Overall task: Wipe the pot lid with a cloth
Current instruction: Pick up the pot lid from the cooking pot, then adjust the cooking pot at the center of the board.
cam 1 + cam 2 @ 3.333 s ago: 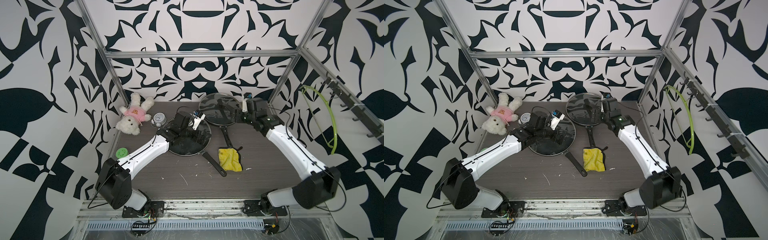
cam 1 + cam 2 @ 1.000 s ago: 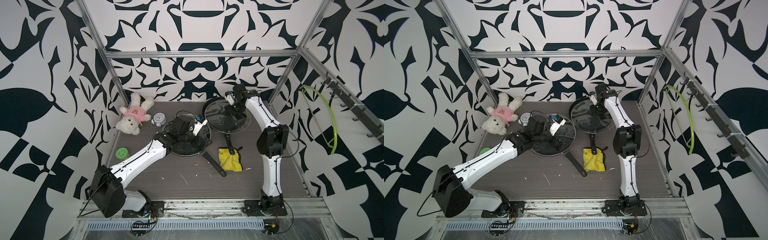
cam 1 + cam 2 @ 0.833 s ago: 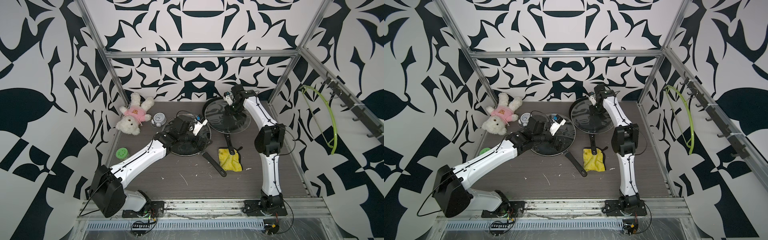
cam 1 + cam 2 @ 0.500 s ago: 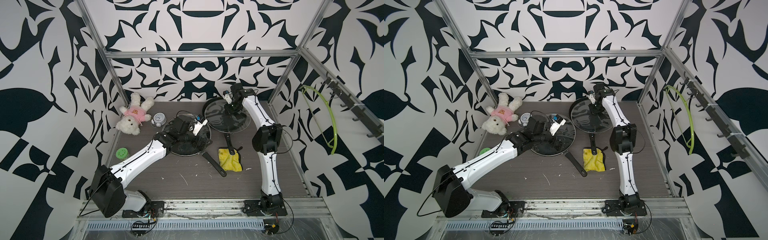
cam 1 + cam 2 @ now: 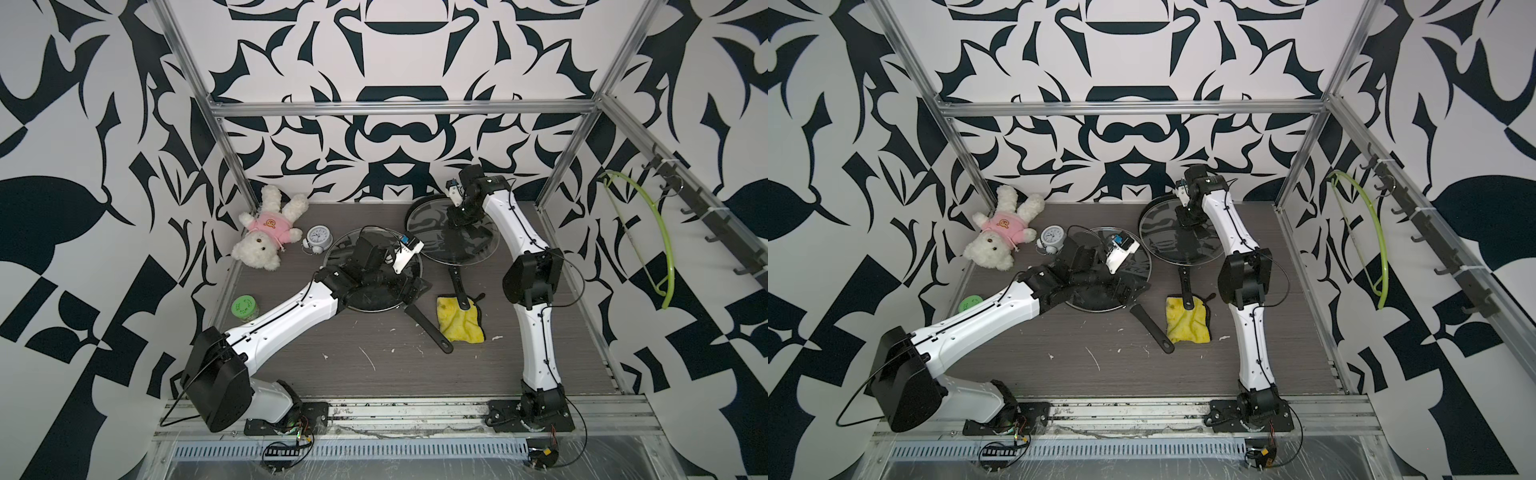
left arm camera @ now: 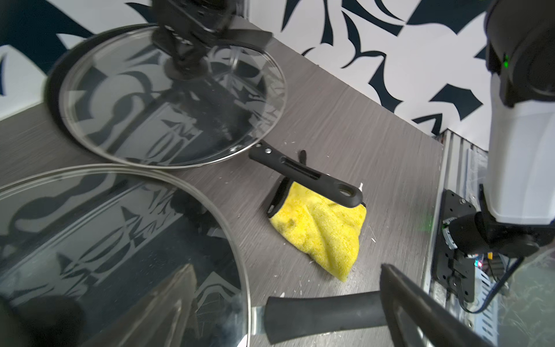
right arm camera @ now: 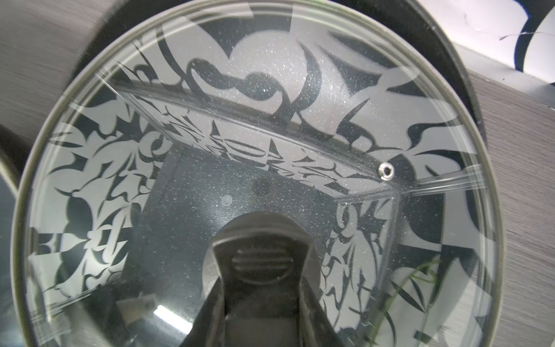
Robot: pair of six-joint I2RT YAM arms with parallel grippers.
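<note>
The lid (image 5: 440, 243) I'm after, the far glass one, now sits skewed over its pan (image 5: 409, 211), whose dark rim shows behind it. A few seconds ago my right arm (image 5: 511, 232) lay low beside it. Since then it has reared up and over, and the right gripper (image 5: 461, 215) has clamped its jaws on the knob (image 7: 259, 264). So the lid is secured for wiping.

The cloth (image 5: 459, 322) hasn't budged — it lies on the table (image 5: 374, 374), with the tip of that pan's handle (image 5: 457, 286) over its corner. My left gripper (image 6: 285, 266) hangs spread wide above the near pan's handle (image 6: 321, 312), holding nothing — fetching the cloth falls to it, I'd judge.
</note>
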